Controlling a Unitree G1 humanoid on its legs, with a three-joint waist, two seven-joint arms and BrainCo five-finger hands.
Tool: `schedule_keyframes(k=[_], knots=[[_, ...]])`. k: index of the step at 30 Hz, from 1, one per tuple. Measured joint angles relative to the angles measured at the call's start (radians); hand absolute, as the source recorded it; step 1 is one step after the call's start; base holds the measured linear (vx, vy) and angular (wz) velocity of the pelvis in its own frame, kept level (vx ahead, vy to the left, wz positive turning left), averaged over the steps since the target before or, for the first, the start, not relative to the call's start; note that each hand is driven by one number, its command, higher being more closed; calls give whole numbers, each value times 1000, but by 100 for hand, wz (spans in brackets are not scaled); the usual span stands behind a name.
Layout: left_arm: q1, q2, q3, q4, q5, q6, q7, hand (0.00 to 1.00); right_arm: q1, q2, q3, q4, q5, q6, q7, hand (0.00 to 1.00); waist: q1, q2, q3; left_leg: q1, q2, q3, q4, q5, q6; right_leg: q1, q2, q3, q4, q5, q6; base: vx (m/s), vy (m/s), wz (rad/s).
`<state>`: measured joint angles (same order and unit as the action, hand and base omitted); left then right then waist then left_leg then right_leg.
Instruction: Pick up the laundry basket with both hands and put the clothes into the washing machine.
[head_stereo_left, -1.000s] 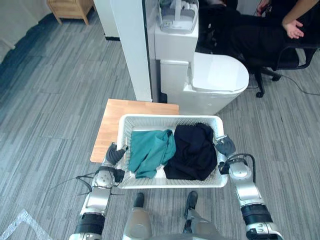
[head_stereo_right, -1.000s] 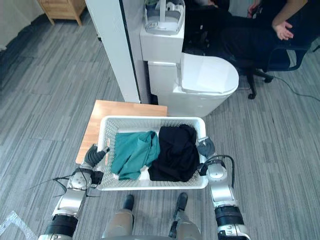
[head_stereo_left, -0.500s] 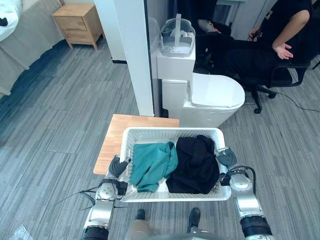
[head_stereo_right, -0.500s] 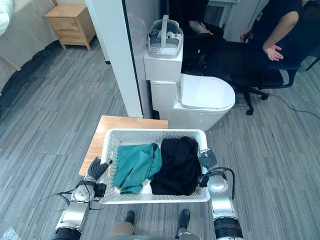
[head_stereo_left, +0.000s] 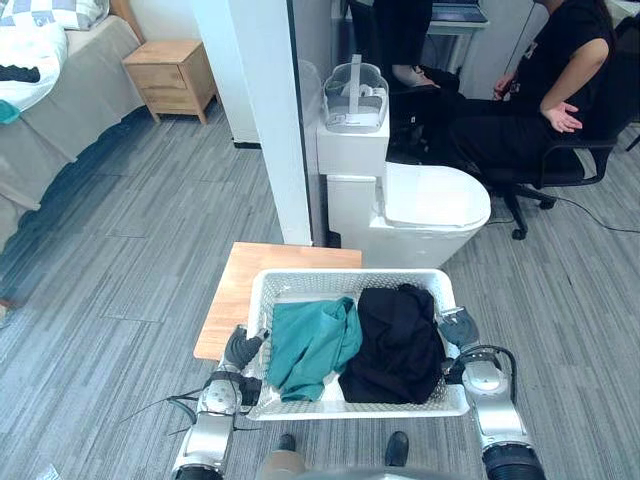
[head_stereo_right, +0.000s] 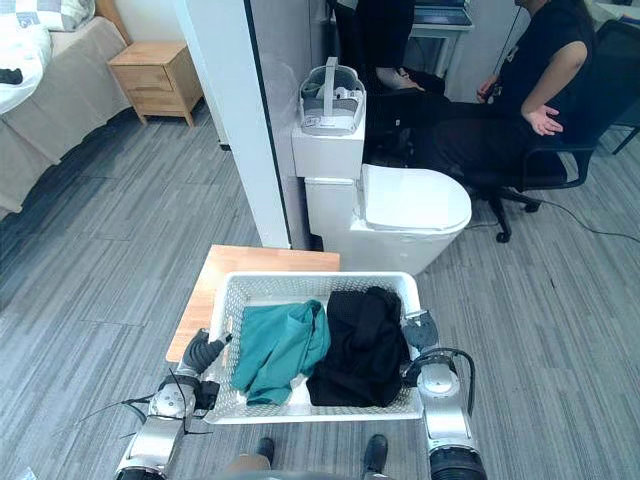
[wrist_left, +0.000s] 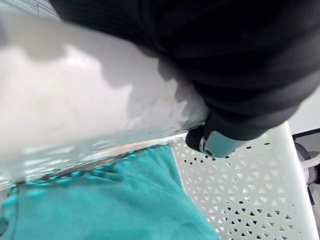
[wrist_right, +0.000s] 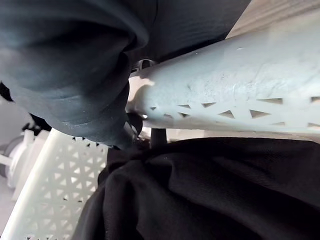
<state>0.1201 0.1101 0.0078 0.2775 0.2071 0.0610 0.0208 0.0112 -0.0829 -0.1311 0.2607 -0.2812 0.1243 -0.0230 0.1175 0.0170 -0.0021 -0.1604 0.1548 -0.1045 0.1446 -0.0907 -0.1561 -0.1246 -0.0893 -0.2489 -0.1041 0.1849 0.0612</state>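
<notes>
Grey floor (head_stereo_left: 120, 260) below; left hand (head_stereo_left: 243, 349) and right hand (head_stereo_left: 458, 328) each grip the laundry basket (head_stereo_left: 350, 282) rim

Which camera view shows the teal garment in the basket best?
Left eye view: the teal garment lies in full sight in the laundry basket's left half, beside the black garment. The right eye view shows the same. The left wrist view catches a close teal patch; the right wrist view faces the black one.

a mock home: bed (head_stereo_left: 40, 60), nightstand (head_stereo_left: 170, 75), toilet (head_stereo_left: 420, 205), office chair (head_stereo_left: 570, 165).
</notes>
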Motion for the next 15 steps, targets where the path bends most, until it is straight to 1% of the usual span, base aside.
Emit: schedule_keyframes(k=[2,3,4,5,6,7,8,9,10,11,12,13,14,15], knots=[[4,-14,-2,20,-4,-1,1,100,2,0,-10,9,1,0,-1,100,-2,7,-1,-3,4,-17,33,-2,1,22,6,-19,4,-8,-2,31,-11,29],[19,-30,0,20,-7,-2,1,100,4,1,-13,14,2,0,-1,100,-8,15,0,-2,8,-30,57,-12,0,45,11,-37,4,-20,-2,12,-21,43],[38,-47,8,19,-21,-4,4,100,7,-1,-13,15,2,0,-1,100,-16,26,5,1,15,-38,89,-19,-2,72,18,-54,4,-43,-9,-6,-18,41],[47,-53,11,18,-26,-6,5,100,7,-1,-13,15,1,0,-1,100,-16,29,7,-2,14,-40,115,-19,0,85,20,-56,4,-50,-10,-58,-2,36],[64,-63,18,15,-40,-7,5,100,7,-6,-13,15,1,0,0,100,-17,37,15,-29,8,-39,208,-24,12,110,21,-54,-1,-67,-18,-54,9,25],[69,-70,22,14,-40,-8,4,100,6,-7,-16,15,5,-7,-1,100,-19,43,18,-50,4,-35,263,-23,29,116,21,-53,-2,-72,-19,-123,24,18],[82,-87,27,12,-50,-9,5,100,-8,-14,-17,35,5,-12,-4,100,-14,65,19,-82,9,-22,329,-14,95,127,36,-46,-1,-99,-16,-135,-19,2],[86,-118,28,11,-63,-20,6,100,-26,-37,-17,41,6,-19,-6,100,1,142,18,-91,79,-4,317,-64,149,93,91,-18,138,-150,-48,-128,-5,0],[85,-121,28,3,-70,-28,6,100,-31,-44,-17,42,7,-23,-13,100,1,158,24,-79,92,10,289,-102,147,43,96,-13,303,-214,-74,-63,-101,7],[86,-104,37,-4,-79,-33,6,100,-41,-35,-12,70,20,-30,-21,100,0,117,31,-18,72,40,189,-65,35,13,54,7,369,-315,-64,18,-96,11],[101,-115,48,-6,-81,-32,7,100,-54,-23,-17,97,25,-30,-21,100,4,96,50,-39,43,4,325,-72,62,23,37,20,351,-306,-82,15,-140,-9],[114,-119,54,-8,-83,-33,8,100,-59,-22,-14,112,25,-30,-21,100,11,94,49,-55,24,-15,444,-74,64,26,33,34,345,-301,-87,23,-101,-32],[132,-113,54,-9,-93,-33,10,100,-52,-10,-7,118,24,-29,-21,100,6,93,48,-49,1,-58,572,-75,62,37,31,47,327,-280,-95,-31,-93,-43],[138,-108,53,-16,-103,-34,11,100,-47,-11,-8,118,25,-29,-21,100,-2,98,44,-6,0,-102,577,-77,55,35,37,53,309,-262,-94,-40,-63,-36]])
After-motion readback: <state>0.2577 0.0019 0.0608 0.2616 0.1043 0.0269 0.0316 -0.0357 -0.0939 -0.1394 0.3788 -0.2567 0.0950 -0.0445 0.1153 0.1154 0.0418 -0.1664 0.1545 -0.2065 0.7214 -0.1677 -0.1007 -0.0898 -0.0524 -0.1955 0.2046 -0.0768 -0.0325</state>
